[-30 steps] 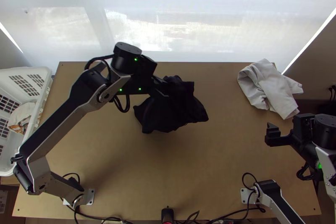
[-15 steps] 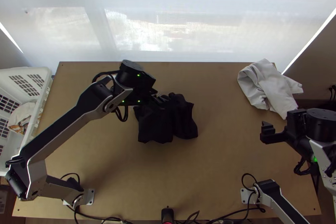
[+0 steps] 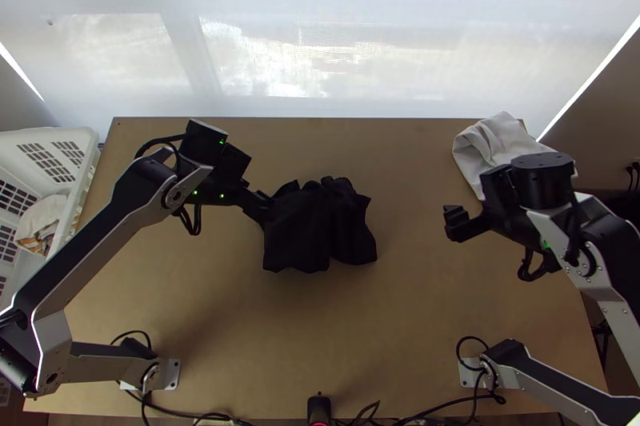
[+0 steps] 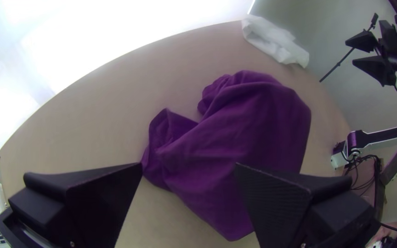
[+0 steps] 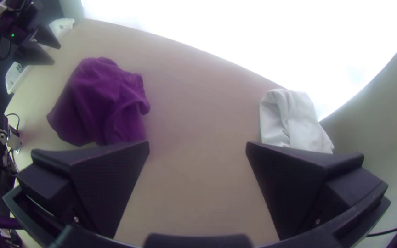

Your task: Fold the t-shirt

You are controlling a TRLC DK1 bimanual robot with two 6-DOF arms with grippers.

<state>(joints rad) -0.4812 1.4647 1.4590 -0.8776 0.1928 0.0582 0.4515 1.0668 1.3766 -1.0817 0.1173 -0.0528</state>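
1. The shirt point(image 3: 320, 226) lies bunched mid-table point(image 3: 432, 330), so it wants spreading first: I'd pinch one loose edge from each side, lift gently, then draw apart.
2. The left gripper point(image 4: 189, 165) is open by its left side; the right gripper point(image 5: 197, 143) is open too, well off to the right.
3. Its long axis seems to run left to right, barely; which way it points, I can't tell.

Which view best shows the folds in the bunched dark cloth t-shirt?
Left wrist view: the t-shirt sits large there, creases clear, though the left gripper overlaps it. Top view: near-whole outline, fainter creases. Right wrist view: smaller, with the right gripper covering an edge.
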